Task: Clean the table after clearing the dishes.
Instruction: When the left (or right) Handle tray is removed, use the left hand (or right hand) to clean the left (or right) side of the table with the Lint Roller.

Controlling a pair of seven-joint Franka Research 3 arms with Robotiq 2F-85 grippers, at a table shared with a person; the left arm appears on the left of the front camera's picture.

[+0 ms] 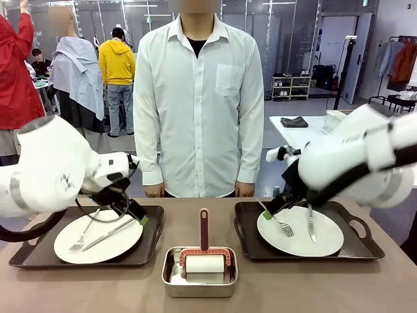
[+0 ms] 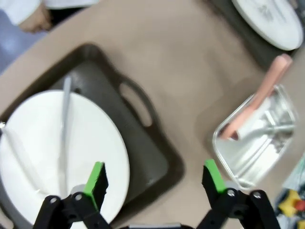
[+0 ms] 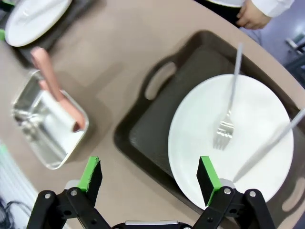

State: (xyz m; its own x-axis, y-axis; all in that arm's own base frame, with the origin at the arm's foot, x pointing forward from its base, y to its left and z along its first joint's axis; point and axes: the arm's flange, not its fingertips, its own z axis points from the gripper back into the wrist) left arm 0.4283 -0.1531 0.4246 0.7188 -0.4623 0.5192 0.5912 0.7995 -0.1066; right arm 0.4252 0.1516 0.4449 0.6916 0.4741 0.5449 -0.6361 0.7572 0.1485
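Table (image 1: 78, 290) carries left plate (image 1: 117, 246) and right plate (image 1: 326, 241), each on a dark tray (image 1: 151, 242). I see left gripper (image 2: 155, 174) and right gripper (image 3: 150, 174) spread wide, empty, hovering over the trays' inner edges.

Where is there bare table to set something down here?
Bare table lies between the left tray and the right tray, behind the steel pan, though the roller handle pokes into it. The near strips either side of the pan are free. Crowded: the trays' inner ends, under the open left gripper and right gripper.
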